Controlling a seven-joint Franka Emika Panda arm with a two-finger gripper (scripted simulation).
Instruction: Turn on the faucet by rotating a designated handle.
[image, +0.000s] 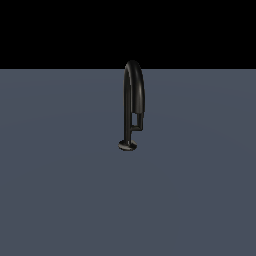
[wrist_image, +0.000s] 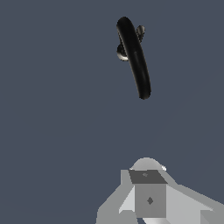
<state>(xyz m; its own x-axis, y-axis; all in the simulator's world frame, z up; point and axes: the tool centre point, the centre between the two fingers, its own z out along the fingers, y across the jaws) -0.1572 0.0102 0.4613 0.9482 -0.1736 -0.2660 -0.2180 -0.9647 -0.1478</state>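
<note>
You're at the approach step: nothing's touching the faucet (image: 133, 95) yet, and the handle isn't turned as far as I can judge.

Where things are: the faucet stands alone on the flat grey-blue floor (image: 60, 190), roughly mid-scene in the exterior view. Tall narrow arch, slim stem, small round foot disc at the base. The handle (image: 138, 121) is the thin bit branching off the stem low down, on the exterior view's right, tucked under the spout's end. From the wrist view you look down on the arch; the handle (wrist_image: 140, 31) only pokes out as a small grey nub past the spout, near the foot disc. Its exact angle is too small to read.

Arm pose: arm isn't in the exterior view at all. In the wrist view the gripper (wrist_image: 148, 192) shows as a pale grey block w/ a darker plate, well apart from the faucet, camera looking down at the floor. So it sits above and off to one side of the tap. Jaws: can't tell if they're spread or pressed together; fingertips aren't clearly visible.

Next move, my read: bring the gripper in and down toward the stem side, not the arch. You need to get past the thick spout w/o knocking it, then line up on the thin rod so a sideways push or pinch rotates it about the stem. Target's slim, so alignment matters more than force.
</note>
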